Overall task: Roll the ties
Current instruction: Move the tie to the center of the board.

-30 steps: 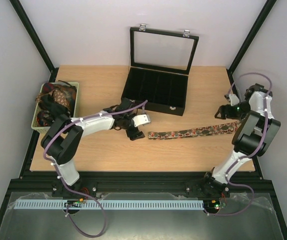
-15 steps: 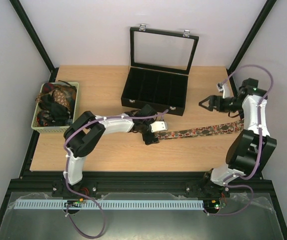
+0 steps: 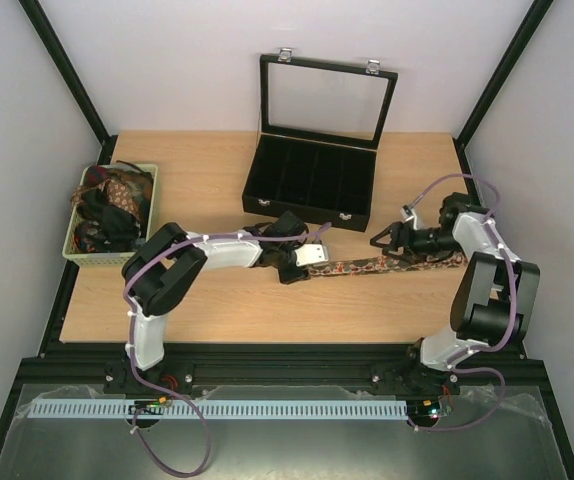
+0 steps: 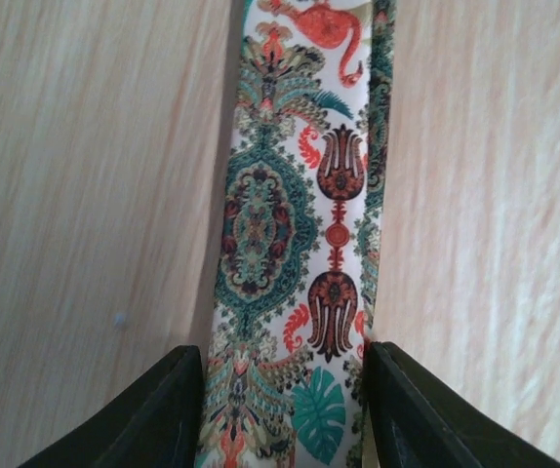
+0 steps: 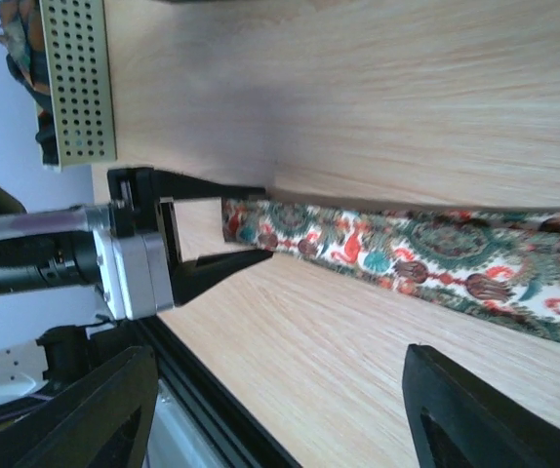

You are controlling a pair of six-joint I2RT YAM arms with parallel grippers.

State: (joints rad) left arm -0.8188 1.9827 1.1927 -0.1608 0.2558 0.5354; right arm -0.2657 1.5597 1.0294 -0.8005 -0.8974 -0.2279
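The tie (image 3: 387, 264) lies flat and full length on the counter (image 3: 197, 300) in front of the open black case (image 3: 307, 212), whose compartments look empty. From above, the left gripper (image 3: 302, 266) sits at the tie's left end and the right gripper (image 3: 379, 243) hangs over its middle. At the far left, a pale basket (image 3: 102, 259) holds a heap of other ties (image 3: 112, 200).

In the left wrist view, the tie (image 4: 285, 224) is thin printed cloth. It is probably light, limp and somewhat slick, so it would sag and slide rather than hold any shape. The left gripper (image 4: 285, 409) has its jaws apart, one at each edge of the strip, not pinching it.

In the right wrist view, that narrow end of the tie (image 5: 426, 249) lies between the left gripper's (image 5: 217, 229) spread jaws. This looks like the sensible place to take hold for starting a roll. The right gripper (image 5: 280, 380) stands wide open and empty above the cloth, with the basket (image 5: 75, 78) beyond.
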